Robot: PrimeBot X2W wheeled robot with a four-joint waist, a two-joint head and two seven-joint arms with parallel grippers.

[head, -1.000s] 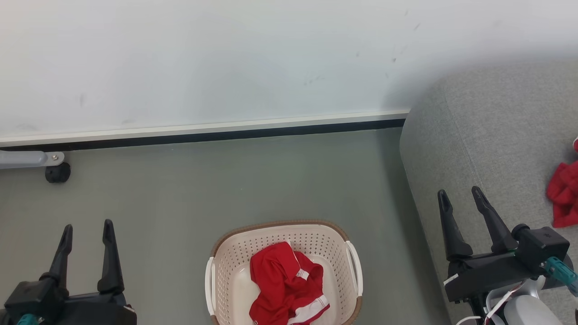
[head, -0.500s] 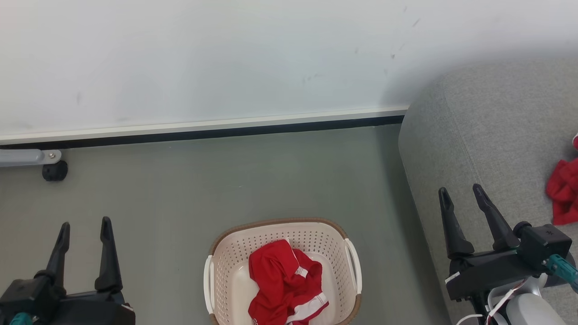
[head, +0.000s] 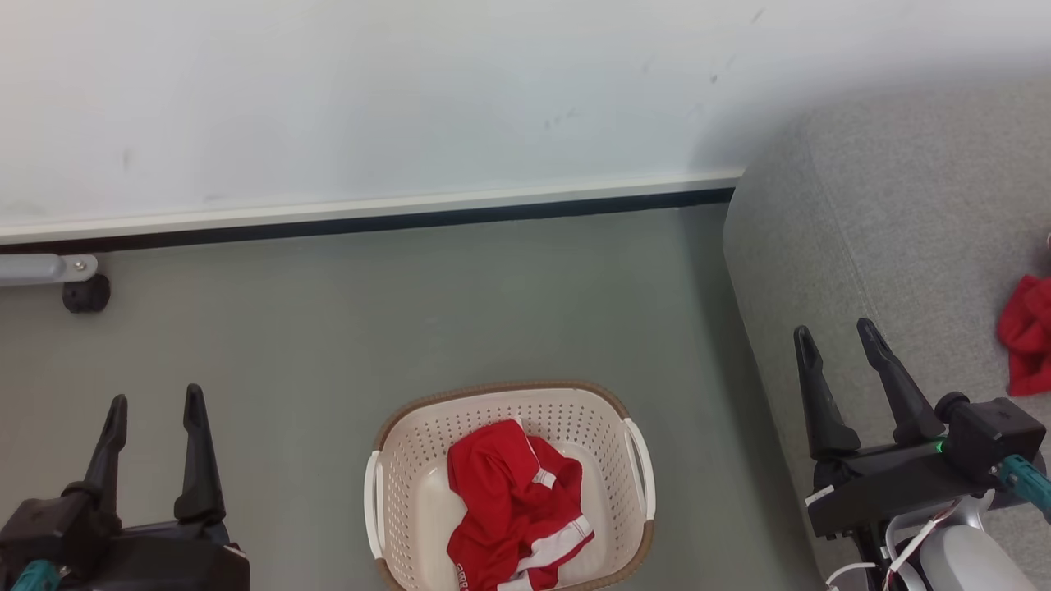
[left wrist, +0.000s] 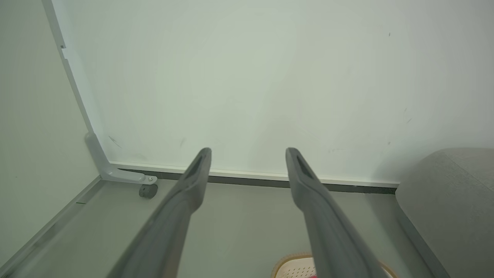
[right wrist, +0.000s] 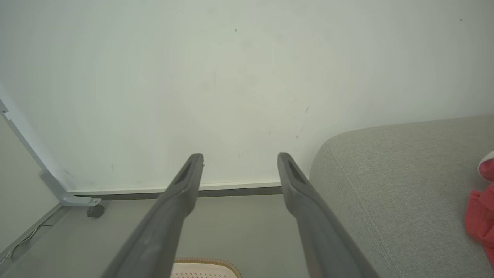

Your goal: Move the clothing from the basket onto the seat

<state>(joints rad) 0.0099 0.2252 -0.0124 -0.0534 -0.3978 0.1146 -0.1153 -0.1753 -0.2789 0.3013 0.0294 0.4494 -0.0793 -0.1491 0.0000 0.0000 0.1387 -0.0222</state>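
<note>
We see clothing (head: pixel 513 517) in the basket (head: pixel 410 460), the seat (head: pixel 903 213) to its right, the wall (head: pixel 410 98) behind.

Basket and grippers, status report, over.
Left gripper open, empty. Right gripper open, empty, over seat edge. One red garment in basket, second garment on seat. Nothing between basket and seat.

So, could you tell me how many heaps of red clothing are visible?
2: a heap in the basket, another heap on the seat, cut off at the edge; either may hide more.

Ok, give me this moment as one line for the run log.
left end effector: open, empty | right end effector: open, empty | basket: clothing inside | seat: red garment on it
</note>
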